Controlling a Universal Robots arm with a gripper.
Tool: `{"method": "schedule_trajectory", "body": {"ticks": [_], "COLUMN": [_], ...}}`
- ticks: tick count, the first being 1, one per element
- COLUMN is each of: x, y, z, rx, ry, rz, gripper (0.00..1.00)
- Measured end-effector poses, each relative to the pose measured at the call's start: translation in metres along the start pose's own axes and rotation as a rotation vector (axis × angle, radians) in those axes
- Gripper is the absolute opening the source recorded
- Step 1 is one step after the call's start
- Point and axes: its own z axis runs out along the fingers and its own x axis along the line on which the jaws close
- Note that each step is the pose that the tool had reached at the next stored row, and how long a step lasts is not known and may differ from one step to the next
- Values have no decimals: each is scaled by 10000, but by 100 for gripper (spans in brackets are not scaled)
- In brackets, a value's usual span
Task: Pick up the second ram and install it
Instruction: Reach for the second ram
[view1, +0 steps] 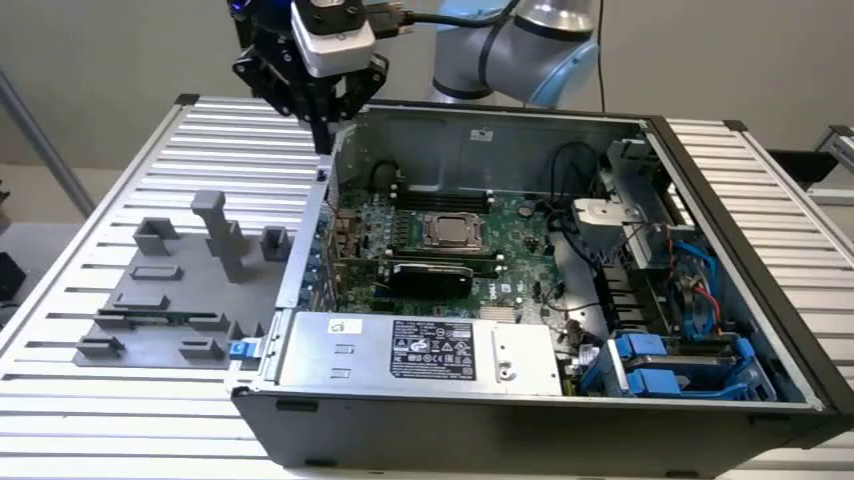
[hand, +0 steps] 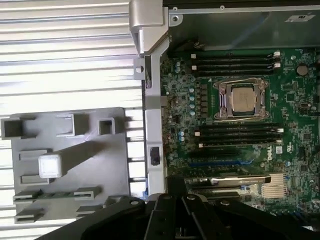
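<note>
My gripper (view1: 324, 135) hovers with fingers clenched on nothing, the second ram (view1: 160, 318) well apart below them in its grey holder (view1: 174, 290), so I risk stubbing the board if they descend unopened, or clipping the tall post (view1: 214, 230) nearby.

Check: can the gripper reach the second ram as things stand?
Probably yes: the second ram lies uncovered in the grey holder beside the case, and the gripper hangs high near the case wall. Only the case wall and the tall post stand close.
</note>
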Motion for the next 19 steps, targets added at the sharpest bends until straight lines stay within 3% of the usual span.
{"method": "schedule_trajectory", "body": {"ticks": [19], "x": [842], "y": [-309], "z": [-31], "rx": [-2], "ry": [-30], "rz": [-2], "gripper": [0]}}
